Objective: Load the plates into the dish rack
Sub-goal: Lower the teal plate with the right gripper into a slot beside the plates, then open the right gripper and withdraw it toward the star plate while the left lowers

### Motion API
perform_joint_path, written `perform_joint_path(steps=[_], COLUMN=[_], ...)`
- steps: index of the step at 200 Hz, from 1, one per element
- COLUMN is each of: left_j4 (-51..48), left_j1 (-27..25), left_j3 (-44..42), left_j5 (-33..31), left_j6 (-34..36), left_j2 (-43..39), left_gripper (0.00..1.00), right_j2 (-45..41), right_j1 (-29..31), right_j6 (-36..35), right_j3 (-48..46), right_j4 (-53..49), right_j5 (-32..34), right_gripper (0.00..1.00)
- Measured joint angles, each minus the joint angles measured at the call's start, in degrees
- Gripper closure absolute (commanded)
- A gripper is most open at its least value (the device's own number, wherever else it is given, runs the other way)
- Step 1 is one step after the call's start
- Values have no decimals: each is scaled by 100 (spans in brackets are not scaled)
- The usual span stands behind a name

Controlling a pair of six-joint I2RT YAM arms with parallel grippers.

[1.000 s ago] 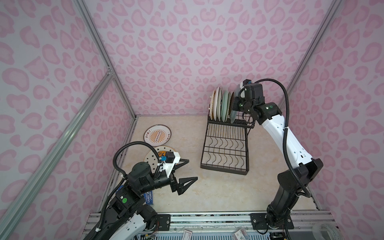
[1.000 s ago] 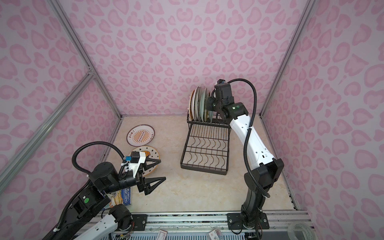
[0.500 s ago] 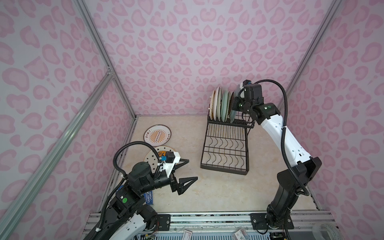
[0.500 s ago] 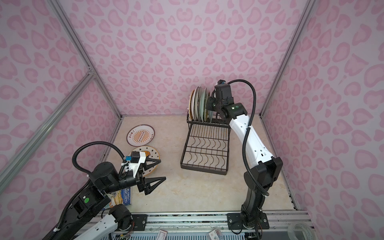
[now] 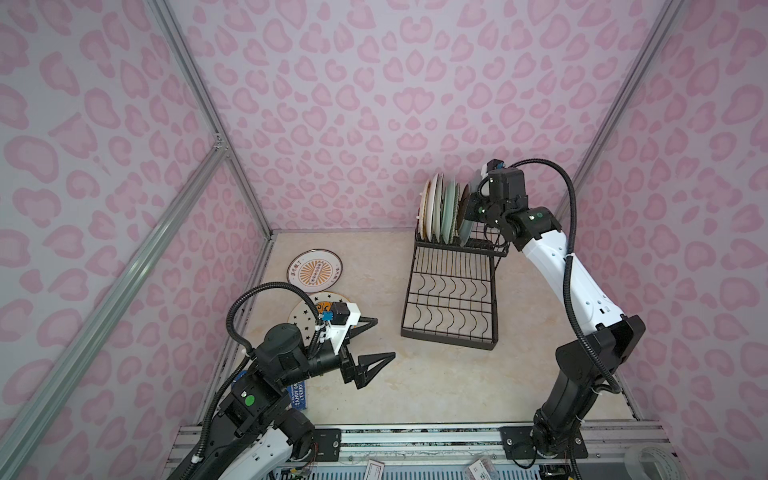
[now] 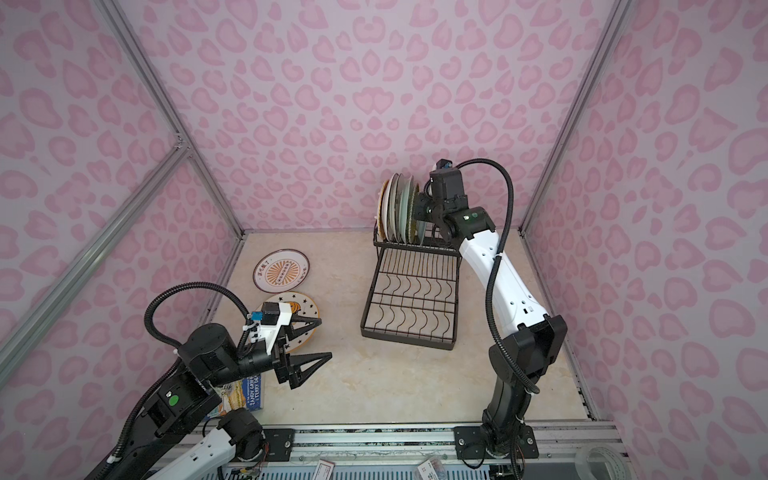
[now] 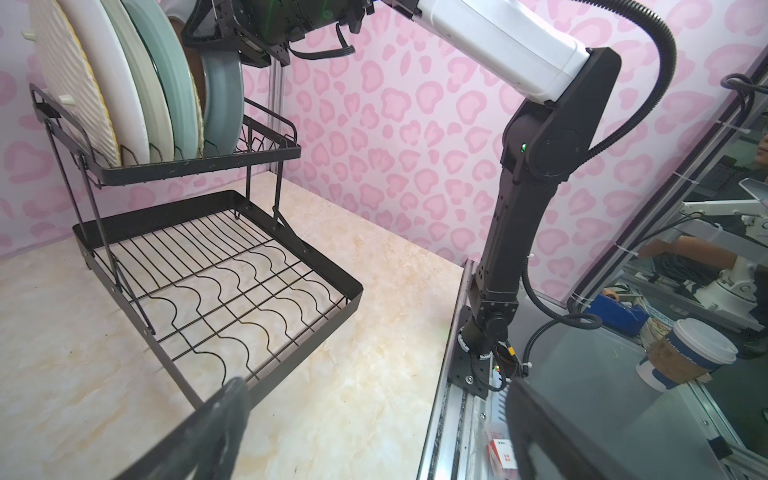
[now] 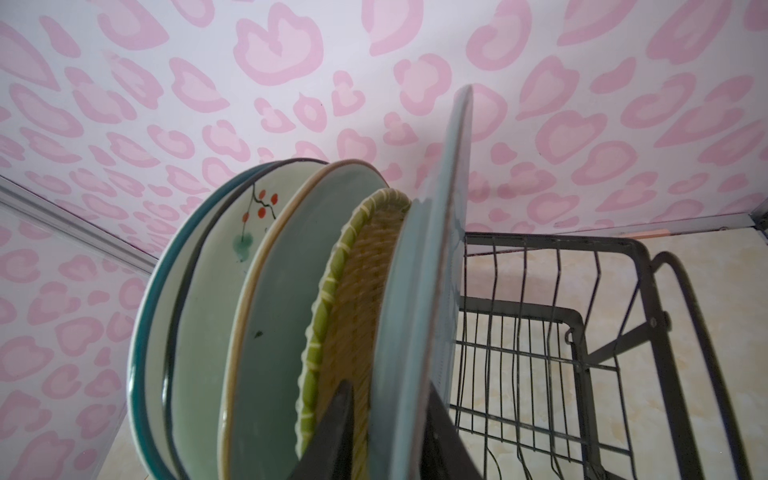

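The black wire dish rack stands at the back right, with several plates upright in its raised tier. My right gripper straddles the rim of the last one, a teal-grey plate. It is open, with a gap showing between one finger and the plate. A sunburst plate and a star plate lie flat at the left. My left gripper hovers open and empty over the table beside the star plate.
A blue-covered book lies under my left arm near the front edge. The rack's flat lower tier holds nothing. A paper coffee cup stands outside the cell beyond the right arm's base.
My right gripper's jaws have parted from the teal-grey plate's rim, and the plate stands in the rack's upper tier. The left arm has not moved.
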Motion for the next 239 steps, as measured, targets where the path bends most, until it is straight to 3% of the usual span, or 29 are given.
perform_joint_path(steps=[63,141,239], left_j4=[-2,-22,-138], left_j1=[20,31,31], left_j3=[0,0,0], left_j5=[0,-50,-254], left_j6=[0,0,4], left_j2=[9,7,42], left_gripper=[2,2,3], right_j2=[-114,-251,-1051], right_j1=[15,26,20], right_j6=[-2,-2,2], right_j3=[0,9,-481], right_j4=[35,76,295], right_j5=[-114,-173,-282], right_gripper=[60,59,50])
